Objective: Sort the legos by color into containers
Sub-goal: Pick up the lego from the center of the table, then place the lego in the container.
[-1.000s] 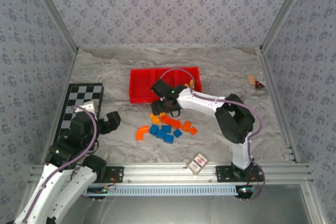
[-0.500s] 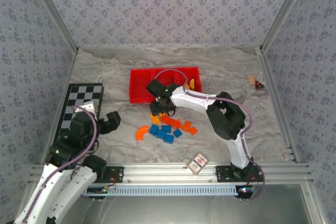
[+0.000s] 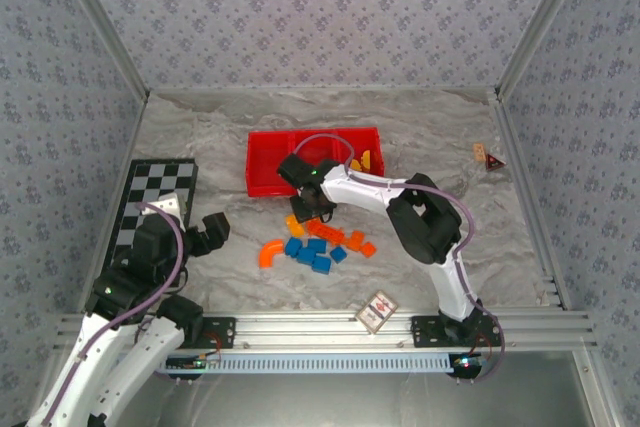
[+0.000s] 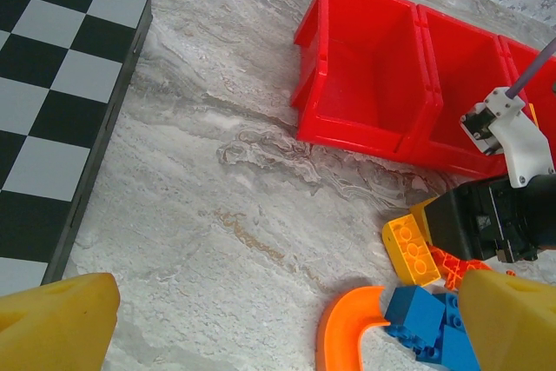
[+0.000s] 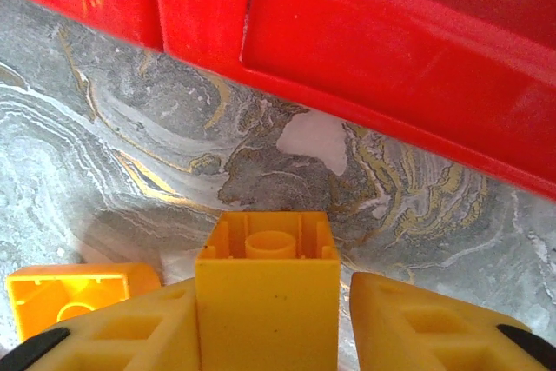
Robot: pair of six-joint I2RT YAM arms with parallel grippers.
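Yellow brick (image 5: pixel 268 301) sits inside the right gripper (image 5: pixel 271 288), grasp uncertain; clamping squarely before lifting to the tray (image 5: pixel 391 41) seems wise. Left gripper (image 4: pixel 282 323) gapes, empty.

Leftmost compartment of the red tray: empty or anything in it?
Empty. In the left wrist view the leftmost compartment shows bare red floor and walls with no bricks inside; the top view agrees.
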